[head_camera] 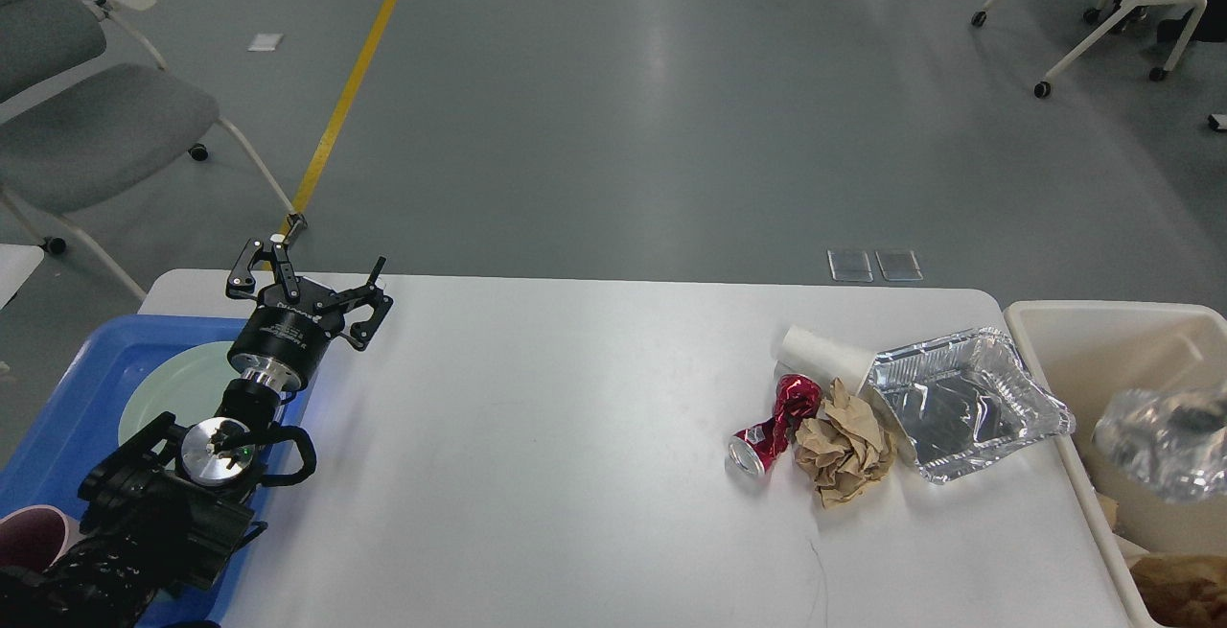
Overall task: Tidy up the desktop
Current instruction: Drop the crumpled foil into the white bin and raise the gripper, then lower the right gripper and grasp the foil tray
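Desktop [575, 436] holds crushed can [772, 427], paper wad [844, 446], foil tray [968, 403]; left tool [312, 268] fingers apart.

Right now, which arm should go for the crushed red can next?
Right, probably. The red can lies on the desktop near the cream bin on my right. My left claw hangs open over the far left edge; the right claw is out of view.

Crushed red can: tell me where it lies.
In the head view the crushed red can lies right of centre on the desktop, touching the crumpled brown paper, below the white paper cup.
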Robot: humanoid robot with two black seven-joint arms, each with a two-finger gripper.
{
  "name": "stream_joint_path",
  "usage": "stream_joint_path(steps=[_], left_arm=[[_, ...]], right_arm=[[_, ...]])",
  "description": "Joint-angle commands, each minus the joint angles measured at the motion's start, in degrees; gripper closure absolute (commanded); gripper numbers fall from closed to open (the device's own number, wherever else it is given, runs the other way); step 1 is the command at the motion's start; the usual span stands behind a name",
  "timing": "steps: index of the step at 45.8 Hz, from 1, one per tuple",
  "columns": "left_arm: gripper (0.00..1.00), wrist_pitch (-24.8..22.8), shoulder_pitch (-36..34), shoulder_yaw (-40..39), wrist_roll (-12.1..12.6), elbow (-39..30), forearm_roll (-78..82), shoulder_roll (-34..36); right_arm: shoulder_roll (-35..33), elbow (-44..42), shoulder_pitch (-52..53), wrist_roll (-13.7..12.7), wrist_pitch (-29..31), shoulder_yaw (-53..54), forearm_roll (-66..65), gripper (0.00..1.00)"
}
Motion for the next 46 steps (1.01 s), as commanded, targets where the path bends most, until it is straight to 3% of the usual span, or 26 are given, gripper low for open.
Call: stream_joint_path(steps=[1, 8, 23, 36, 46], left_arm=[[0.04, 0.0, 0.0, 0.0, 0.0, 0.0, 0.0, 0.0], [0.04, 0.0, 0.0, 0.1, 0.0, 0.0, 0.0, 0.0], [0.04, 0.0, 0.0, 0.0, 0.0, 0.0, 0.0, 0.0], [0.04, 0.0, 0.0, 0.1, 0.0, 0.0, 0.0, 0.0], [0.04, 0.1, 0.0, 0.1, 0.0, 0.0, 0.0, 0.0]], right_arm=[[0.8, 0.1, -0.5, 0.0, 0.1, 0.0, 0.0, 0.0], [2.9, 1.5, 4.5, 0.0, 0.9, -1.0, 0.4, 0.0], [8.8, 18.9, 35.7, -0.1, 3.9, -15.4, 0.4, 0.0], [16.6, 27.7, 57.1, 0.0, 25.7, -20.4, 0.5, 0.0], [19.0, 36.2, 69.8, 0.1, 41.3, -20.4, 0.5, 0.0]])
